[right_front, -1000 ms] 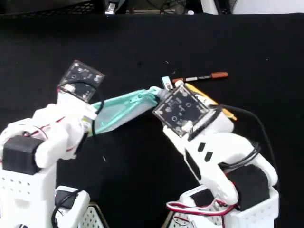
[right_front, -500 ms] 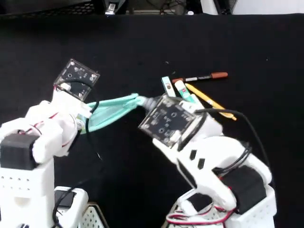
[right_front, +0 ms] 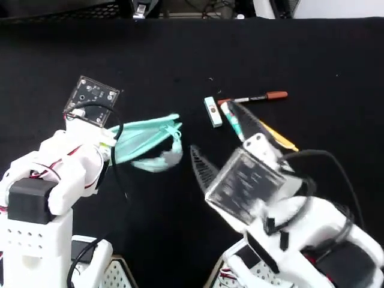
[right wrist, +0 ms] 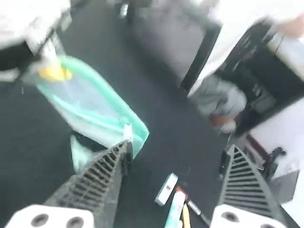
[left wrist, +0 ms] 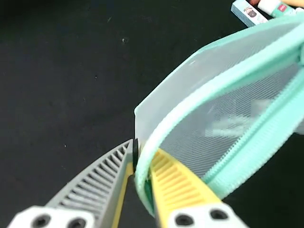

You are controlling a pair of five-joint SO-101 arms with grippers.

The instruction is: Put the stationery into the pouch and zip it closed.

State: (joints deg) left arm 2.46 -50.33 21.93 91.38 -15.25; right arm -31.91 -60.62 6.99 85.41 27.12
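Note:
The mint mesh pouch (right_front: 147,141) hangs above the black table, held by one end. My left gripper (left wrist: 140,175) is shut on that end of the pouch (left wrist: 223,118). My right gripper (right_front: 225,141) is open and apart from the pouch, between it and the stationery. In the right wrist view the right gripper (right wrist: 180,147) holds nothing, and the pouch (right wrist: 90,111) lies beyond one finger. On the table lie a small white eraser (right_front: 211,111), a red-capped marker (right_front: 255,96), a green and white pen (right_front: 231,120) and a yellow pen (right_front: 279,138).
The black table (right_front: 312,54) is bare at the back and far right. Both white arm bases stand at the near edge. The eraser (right wrist: 167,187) lies on the table below the right gripper.
My right gripper has let go of the pouch's free end, opened and risen a little. The pouch has swung left and sagged; my left gripper still holds it.

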